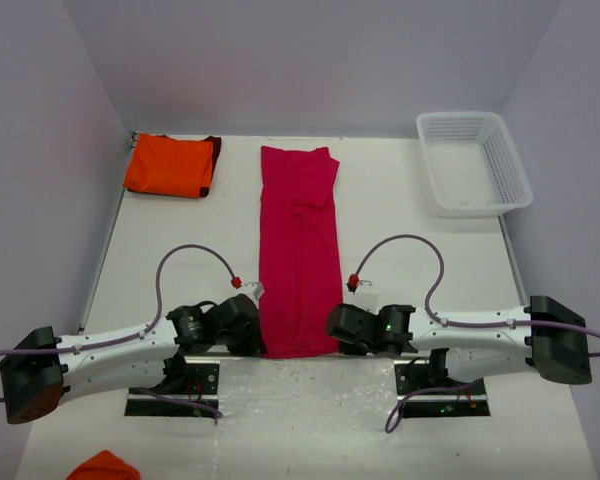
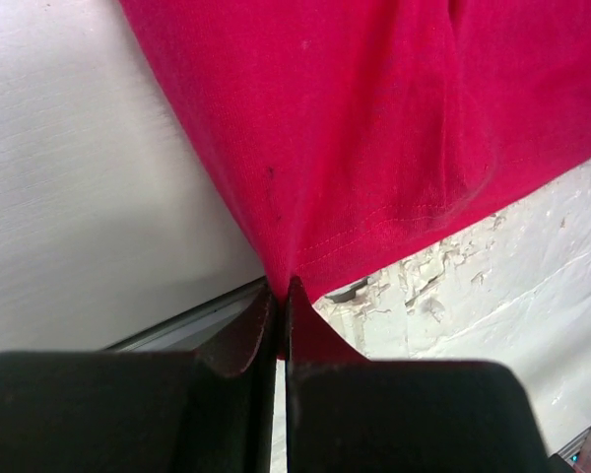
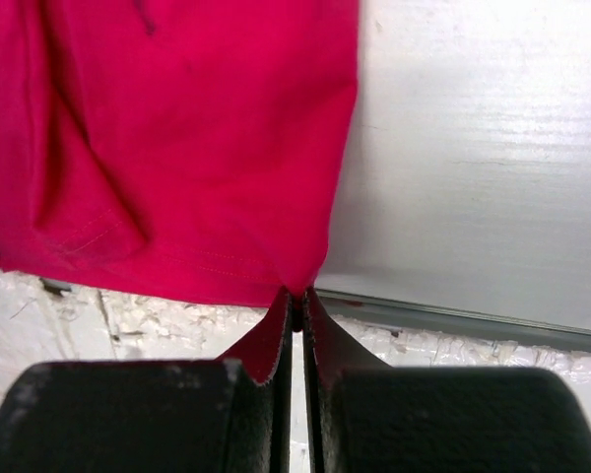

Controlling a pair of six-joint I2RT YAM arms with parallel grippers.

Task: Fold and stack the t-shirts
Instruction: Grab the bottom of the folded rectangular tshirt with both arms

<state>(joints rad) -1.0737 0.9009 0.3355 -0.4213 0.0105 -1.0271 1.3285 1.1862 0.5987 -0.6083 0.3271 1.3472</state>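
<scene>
1. Orange, maroon-edged cloth t-shirt [image 1: 168, 165] lies folded far left.
2. Left gripper [image 2: 281, 293] pinches the near-left hem corner of the crimson-pink cloth t-shirt [image 1: 298, 250], a long strip running away from the arms.
3. Right gripper [image 3: 297, 299], fully closed too, clamps the near-right corner.

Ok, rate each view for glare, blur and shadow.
Top external: soft even light, sharp, hardly any shadow. Left wrist: left hand dark and soft up close, crimson t-shirt crisp. Right wrist: right hand dark, streaky sheen on the table.
</scene>
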